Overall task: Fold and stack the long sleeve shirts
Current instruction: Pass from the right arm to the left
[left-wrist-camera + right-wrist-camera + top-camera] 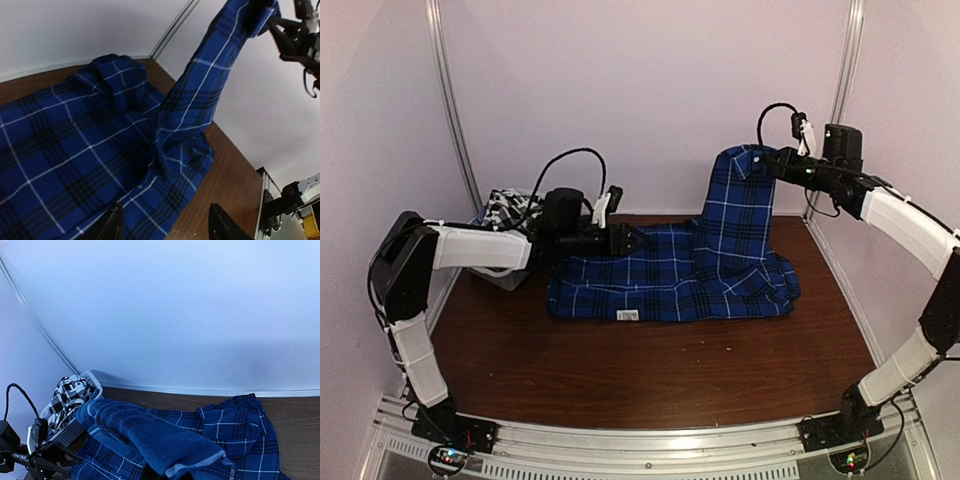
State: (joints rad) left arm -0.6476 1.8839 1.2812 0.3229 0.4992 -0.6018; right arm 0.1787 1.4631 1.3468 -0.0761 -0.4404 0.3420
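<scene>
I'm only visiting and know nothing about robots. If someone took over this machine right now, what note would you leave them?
Left gripper: open, holding nothing, low over the blue plaid shirt.
Right gripper: shut on the blue plaid shirt, lifting one end high; the rest lies on the table.
Black-and-white checked shirt: bunched in the white basket, back left.
Done: no finished fold, nothing stacked.
Left: fold both shirts, then stack them.

Brown table (620,370) under blue plaid shirt (670,280), white basket (72,430)
</scene>
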